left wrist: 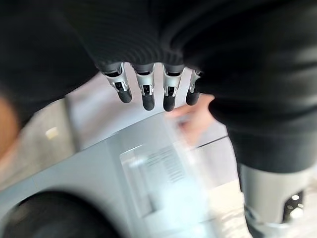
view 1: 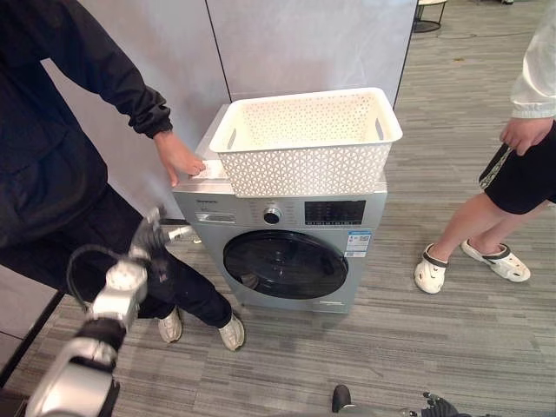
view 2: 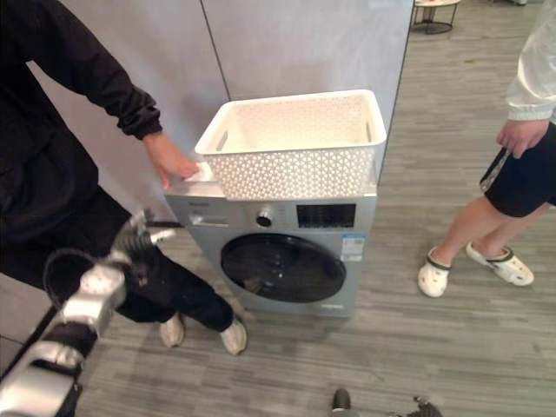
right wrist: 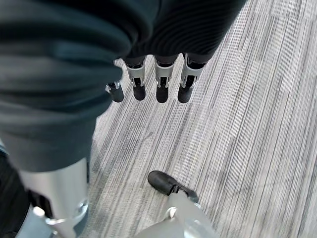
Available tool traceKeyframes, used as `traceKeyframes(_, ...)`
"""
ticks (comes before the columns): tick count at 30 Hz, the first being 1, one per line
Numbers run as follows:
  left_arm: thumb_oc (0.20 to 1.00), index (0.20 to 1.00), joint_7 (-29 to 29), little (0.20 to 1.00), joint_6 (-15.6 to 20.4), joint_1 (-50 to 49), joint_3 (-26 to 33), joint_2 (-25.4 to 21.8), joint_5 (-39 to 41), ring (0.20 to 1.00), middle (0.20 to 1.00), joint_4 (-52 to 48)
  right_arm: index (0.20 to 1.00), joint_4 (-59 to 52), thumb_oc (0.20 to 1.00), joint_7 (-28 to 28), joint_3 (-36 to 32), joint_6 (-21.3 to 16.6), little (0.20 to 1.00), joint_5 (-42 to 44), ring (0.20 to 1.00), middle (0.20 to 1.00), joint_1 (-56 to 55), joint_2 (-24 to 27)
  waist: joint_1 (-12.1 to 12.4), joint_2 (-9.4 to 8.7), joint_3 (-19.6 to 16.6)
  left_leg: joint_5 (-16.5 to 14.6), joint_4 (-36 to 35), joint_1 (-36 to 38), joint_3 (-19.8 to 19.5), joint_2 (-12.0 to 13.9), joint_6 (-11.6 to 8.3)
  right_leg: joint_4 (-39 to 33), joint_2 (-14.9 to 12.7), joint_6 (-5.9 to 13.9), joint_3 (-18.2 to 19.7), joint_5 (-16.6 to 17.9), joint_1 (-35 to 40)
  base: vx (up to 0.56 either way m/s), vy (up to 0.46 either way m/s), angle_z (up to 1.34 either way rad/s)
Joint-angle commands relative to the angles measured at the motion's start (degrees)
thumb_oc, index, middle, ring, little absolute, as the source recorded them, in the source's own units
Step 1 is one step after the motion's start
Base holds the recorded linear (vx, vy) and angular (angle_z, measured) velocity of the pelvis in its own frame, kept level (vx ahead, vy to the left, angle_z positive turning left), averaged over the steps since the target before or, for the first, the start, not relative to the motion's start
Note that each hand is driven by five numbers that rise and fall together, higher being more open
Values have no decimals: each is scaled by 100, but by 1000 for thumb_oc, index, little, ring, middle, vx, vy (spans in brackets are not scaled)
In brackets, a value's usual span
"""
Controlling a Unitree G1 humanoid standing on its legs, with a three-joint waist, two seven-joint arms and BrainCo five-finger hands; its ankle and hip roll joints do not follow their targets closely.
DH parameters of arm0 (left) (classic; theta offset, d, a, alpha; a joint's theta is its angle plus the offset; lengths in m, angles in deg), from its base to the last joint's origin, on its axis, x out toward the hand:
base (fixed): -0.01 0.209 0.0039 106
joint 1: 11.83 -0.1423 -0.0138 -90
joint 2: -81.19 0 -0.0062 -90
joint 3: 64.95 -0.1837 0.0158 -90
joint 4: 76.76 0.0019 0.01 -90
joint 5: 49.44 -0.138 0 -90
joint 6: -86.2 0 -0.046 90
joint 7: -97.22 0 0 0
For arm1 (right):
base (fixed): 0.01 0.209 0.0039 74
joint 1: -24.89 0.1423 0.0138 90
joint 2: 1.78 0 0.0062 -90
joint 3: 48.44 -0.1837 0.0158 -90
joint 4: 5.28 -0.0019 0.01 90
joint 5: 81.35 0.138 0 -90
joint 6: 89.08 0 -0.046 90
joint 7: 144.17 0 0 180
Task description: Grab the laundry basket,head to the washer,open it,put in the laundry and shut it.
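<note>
A white lattice laundry basket (view 1: 304,143) stands on top of the grey front-loading washer (view 1: 252,213) and looks empty. The washer's round dark door (view 1: 285,263) is shut. My left hand (view 1: 152,234) is raised beside the washer's upper left front corner, a little short of it. Its fingers (left wrist: 143,91) are straight and hold nothing, pointing toward the washer front (left wrist: 99,168). My right hand (right wrist: 162,79) hangs low over the wood-grain floor, its fingers relaxed and empty.
A person in black stands close at the left, one hand (view 1: 178,156) resting on the washer's top by the basket, legs just behind my left arm. Another person in white clogs (view 1: 430,271) stands at the right. Grey wall panels (view 1: 304,43) rise behind the washer.
</note>
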Motion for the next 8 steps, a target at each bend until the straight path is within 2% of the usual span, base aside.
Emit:
traceKeyframes(1,1000,1000,-74,1000,258,-368,629,25,-306,1000,1000,105,1000,303,1000,21,-128,-67,1000,242,1000,1000,15,-172,139,-470,-34,274,-23,-273,-219,-166,-132,46,-551,619,189,-204,435,0,0,0)
traceKeyframes(5,1000,1000,-164,1000,269,-995,895,335,-313,1000,1000,246,1000,308,1000,10,-263,-104,1000,243,1000,1000,-112,-227,174,-521,-43,265,-23,-244,-241,-146,-126,45,-548,605,151,-226,486,7,-2,2)
traceKeyframes(8,1000,1000,-296,1000,208,-1428,888,585,-554,1000,1000,647,1000,277,1000,-9,-364,-134,1000,274,1000,1000,-217,-254,215,-574,-26,266,-23,-249,-282,-139,-112,59,-530,587,133,-247,488,5,-1,5)
